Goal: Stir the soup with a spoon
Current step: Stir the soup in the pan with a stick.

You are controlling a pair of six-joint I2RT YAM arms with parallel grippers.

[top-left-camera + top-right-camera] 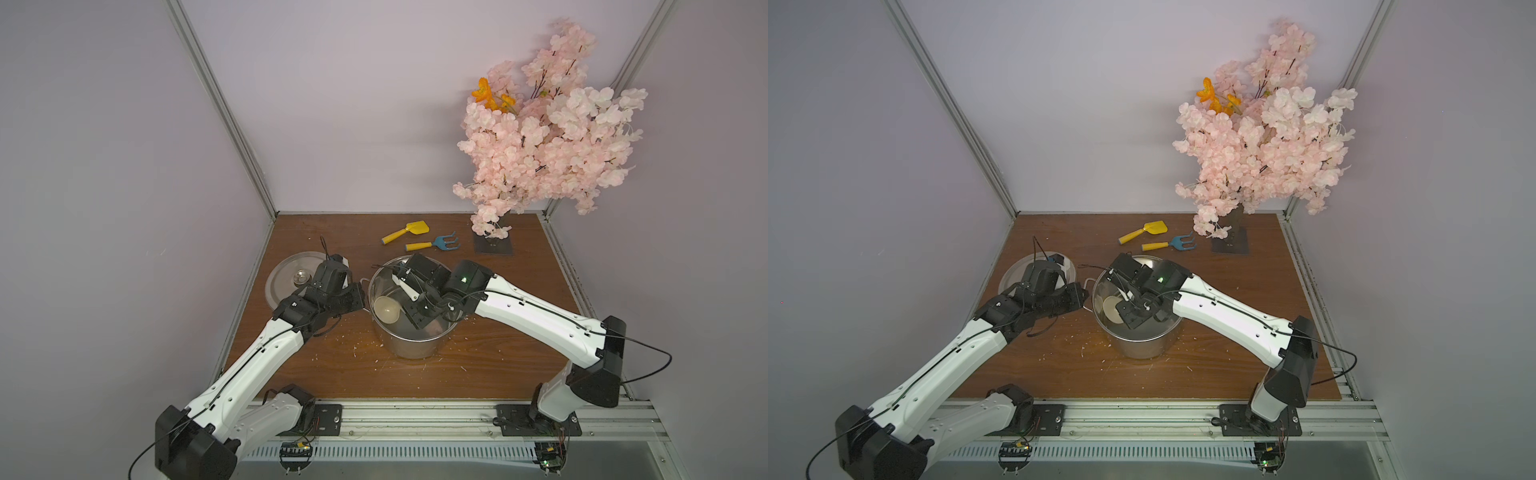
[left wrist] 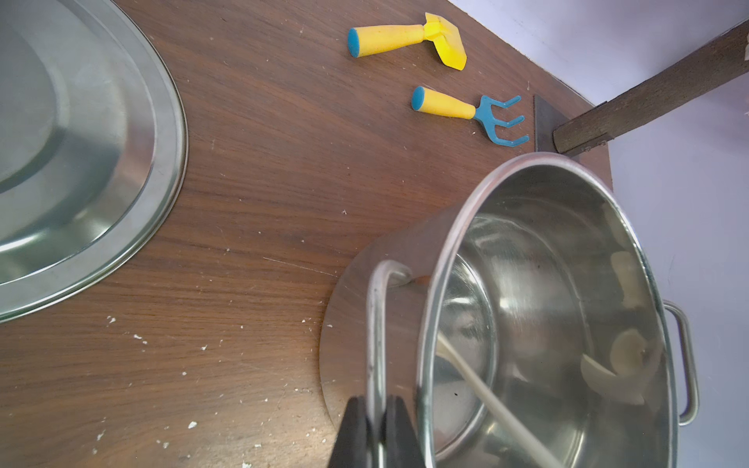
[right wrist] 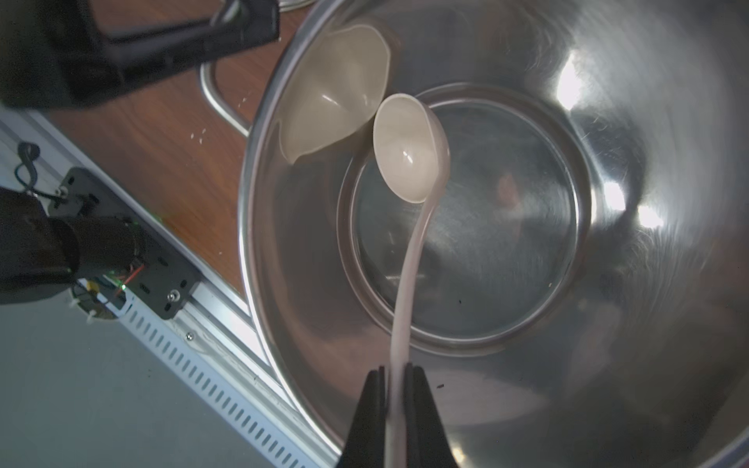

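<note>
Spoon [image 3: 409, 154] pinched by its stem in right gripper [image 3: 399, 389], bowl low inside pot [image 2: 458, 227] for stirring; left gripper [image 2: 375, 417] clamped on pot handle [image 2: 375, 324], steadying it.

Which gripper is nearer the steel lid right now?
Left. The left gripper is shut on the pot handle facing the lid; the right gripper holds the ladle inside the pot, beyond that handle.

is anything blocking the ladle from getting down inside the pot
Nothing visible does. The right hand is shut on the handle of the ladle, and the ladle's bowl already hangs inside the open pot. The lid is off and lies flat beside the pot, out of the way.
</note>
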